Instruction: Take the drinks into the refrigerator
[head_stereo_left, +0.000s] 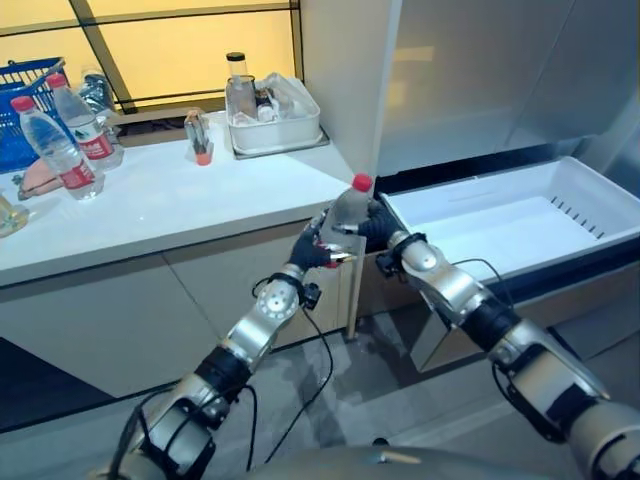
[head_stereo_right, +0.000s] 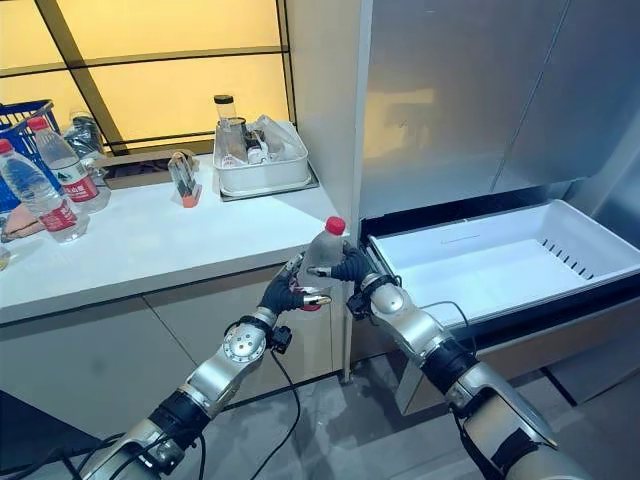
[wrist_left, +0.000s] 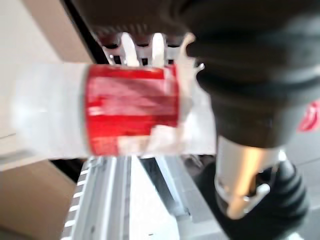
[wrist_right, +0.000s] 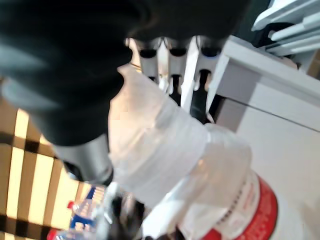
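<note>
A: Bottle (head_stereo_left: 347, 213) position?
B: Upright, off the counter (head_stereo_left: 200, 200), beside the drawer (head_stereo_left: 520, 215).
A: Hands?
B: Right hand wraps it, fingers curled; left hand is open beside it.

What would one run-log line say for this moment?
left hand: open at clear plastic red-capped bottle | right hand: grips same bottle | white refrigerator drawer: open | handover underway, apparently

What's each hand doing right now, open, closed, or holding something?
Left hand: open, next to the water bottle.
Right hand: closed round the same bottle, beside the open fridge drawer.
</note>
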